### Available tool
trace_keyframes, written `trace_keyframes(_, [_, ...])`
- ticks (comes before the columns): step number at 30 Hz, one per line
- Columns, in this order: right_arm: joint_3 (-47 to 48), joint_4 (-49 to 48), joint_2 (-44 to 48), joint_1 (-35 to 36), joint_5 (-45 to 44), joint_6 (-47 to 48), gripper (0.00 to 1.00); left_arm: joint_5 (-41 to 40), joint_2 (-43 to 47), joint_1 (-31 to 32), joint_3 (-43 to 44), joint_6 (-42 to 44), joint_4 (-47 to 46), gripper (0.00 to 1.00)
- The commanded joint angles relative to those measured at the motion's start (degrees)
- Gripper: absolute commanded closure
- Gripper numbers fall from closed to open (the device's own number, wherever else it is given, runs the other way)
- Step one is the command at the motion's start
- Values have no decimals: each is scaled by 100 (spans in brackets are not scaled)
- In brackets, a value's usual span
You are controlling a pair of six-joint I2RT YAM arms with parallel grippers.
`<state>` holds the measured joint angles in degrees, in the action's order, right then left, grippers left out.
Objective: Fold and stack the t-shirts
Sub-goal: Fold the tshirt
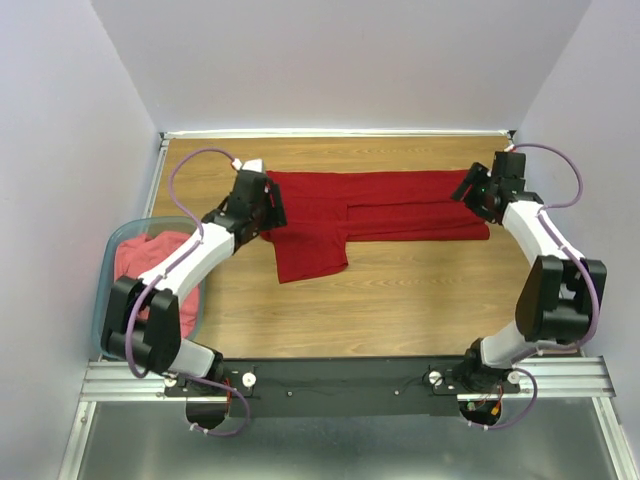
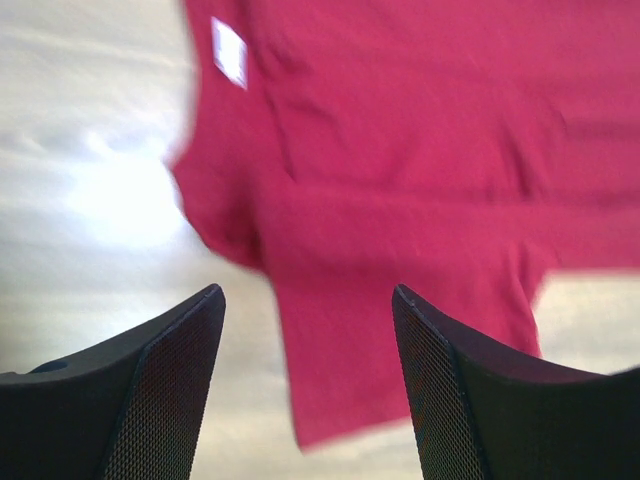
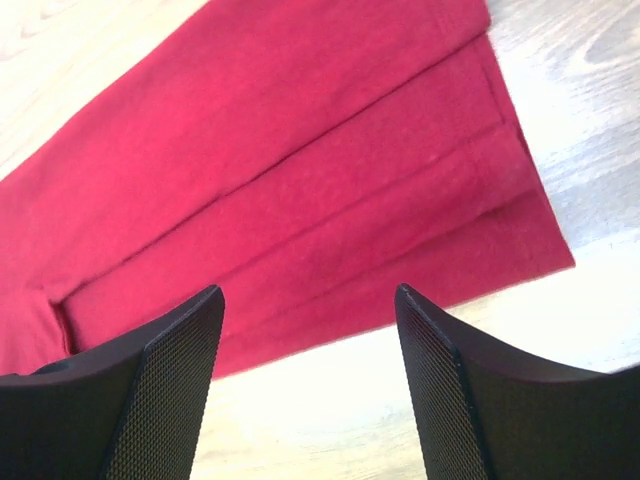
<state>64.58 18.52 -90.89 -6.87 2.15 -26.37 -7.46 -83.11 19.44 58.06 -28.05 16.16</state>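
Tabletop [image 1: 400,300] holds red shirt [image 1: 380,205] half-folded, so I hover left gripper [image 2: 305,292] and right gripper [image 3: 305,292] wide, empty, over its ends.

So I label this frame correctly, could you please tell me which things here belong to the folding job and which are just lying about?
Job: crimson t-shirt, partly folded; coral-pink t-shirt, bunched up.
Lying about: blue-grey plastic tub, holding the pink one; wooden table.
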Motion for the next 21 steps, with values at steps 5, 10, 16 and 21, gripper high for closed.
trace_keyframes(5, [-885, 107, 1073, 476, -57, 194, 24, -624, 358, 1201, -620, -683, 344, 24])
trace_keyframes(10, [-1280, 90, 1398, 968, 171, 194, 24, -748, -152, 1633, -568, -921, 352, 25])
trace_keyframes(16, [-1790, -156, 1566, 1100, 461, 185, 24, -880, -1031, 1835, -226, -930, 387, 33])
trace_keyframes(21, [-1905, -218, 1627, 1100, 584, 273, 24, -888, -1480, 1905, -41, -983, 598, 47])
